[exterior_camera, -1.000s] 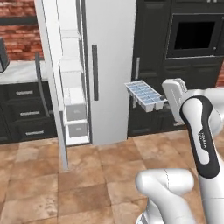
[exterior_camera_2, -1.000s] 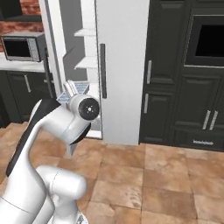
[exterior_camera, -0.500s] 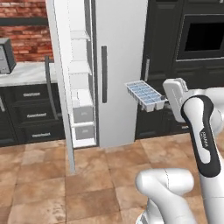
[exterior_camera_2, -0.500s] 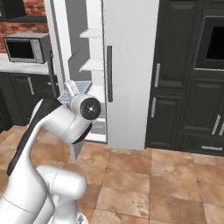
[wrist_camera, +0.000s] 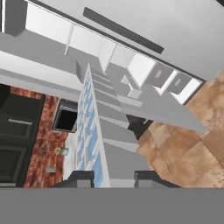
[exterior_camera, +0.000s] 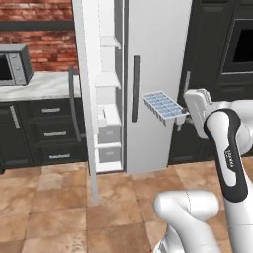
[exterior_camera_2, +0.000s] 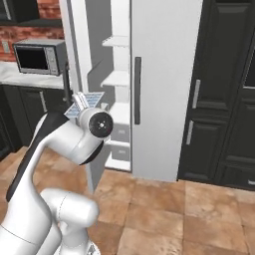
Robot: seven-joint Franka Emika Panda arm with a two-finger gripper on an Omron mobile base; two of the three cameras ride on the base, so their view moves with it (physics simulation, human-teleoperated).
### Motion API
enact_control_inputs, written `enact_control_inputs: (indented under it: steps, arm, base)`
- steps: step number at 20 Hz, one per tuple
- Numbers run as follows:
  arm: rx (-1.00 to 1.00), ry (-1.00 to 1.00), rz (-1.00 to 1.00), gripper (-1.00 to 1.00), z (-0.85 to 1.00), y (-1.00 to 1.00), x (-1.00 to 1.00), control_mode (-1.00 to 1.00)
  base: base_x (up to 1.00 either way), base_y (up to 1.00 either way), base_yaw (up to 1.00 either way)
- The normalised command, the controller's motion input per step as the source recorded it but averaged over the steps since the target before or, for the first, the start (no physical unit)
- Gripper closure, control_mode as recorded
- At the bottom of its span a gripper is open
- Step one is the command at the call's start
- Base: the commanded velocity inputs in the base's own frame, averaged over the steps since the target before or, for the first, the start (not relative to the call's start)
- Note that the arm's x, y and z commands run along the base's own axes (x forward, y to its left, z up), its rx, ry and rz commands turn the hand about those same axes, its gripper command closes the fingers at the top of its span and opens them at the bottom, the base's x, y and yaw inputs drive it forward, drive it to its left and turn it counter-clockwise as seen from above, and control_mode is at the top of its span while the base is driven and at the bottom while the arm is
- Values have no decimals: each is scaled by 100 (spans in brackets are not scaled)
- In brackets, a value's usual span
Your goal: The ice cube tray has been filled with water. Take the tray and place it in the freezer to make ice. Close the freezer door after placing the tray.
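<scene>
Pale blue water (exterior_camera: pixel 163 105) fills the cells of the ice cube tray (exterior_camera: pixel 165 108) that your claw (exterior_camera: pixel 182 118) is clamped on: the jaws are partly open, pinching the tray's near end by its rim, and nothing else touches them. In the hand view you see the tray (wrist_camera: pixel 90 135) edge-on, running straight out from between the two dark fingertips (wrist_camera: pixel 82 179), so it sticks out ahead of the claw (wrist_camera: pixel 109 179) like a paddle, held in the air well above the brown tiled floor (exterior_camera: pixel 59 207). Beyond the tray's far end stands the freezer (exterior_camera: pixel 109 104), its white shelves showing, and its freezer door (exterior_camera: pixel 85 99) hangs swung wide, edge toward you, on the far side of that opening from the claw. The plain grey fridge door (exterior_camera: pixel 158 59) with the dark bar handle (exterior_camera: pixel 136 88) is shut directly behind the tray. A microwave (exterior_camera: pixel 12 68) sits on the counter farther out past the open door. Against the frames from a second ago, your grip looks the same and the tray sits at the same spot beside the arm, but the whole kitchen has slid sideways in both base views, so the base has driven; the freezer opening now lies closer to the tray's line.
</scene>
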Motion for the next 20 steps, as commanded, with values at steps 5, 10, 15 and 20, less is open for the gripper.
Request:
enact_control_inputs:
  steps: [5,10,15,20]
  arm:
    - [0,0,0,100,0,0,0,100]
    - [0,0,0,100,0,0,0,100]
    - [0,0,0,100,0,0,0,100]
    - [0,0,0,100,0,0,0,100]
  base:
    - [57,1,11]
    - [61,8,10]
    - [55,5,7]
    - [45,2,3]
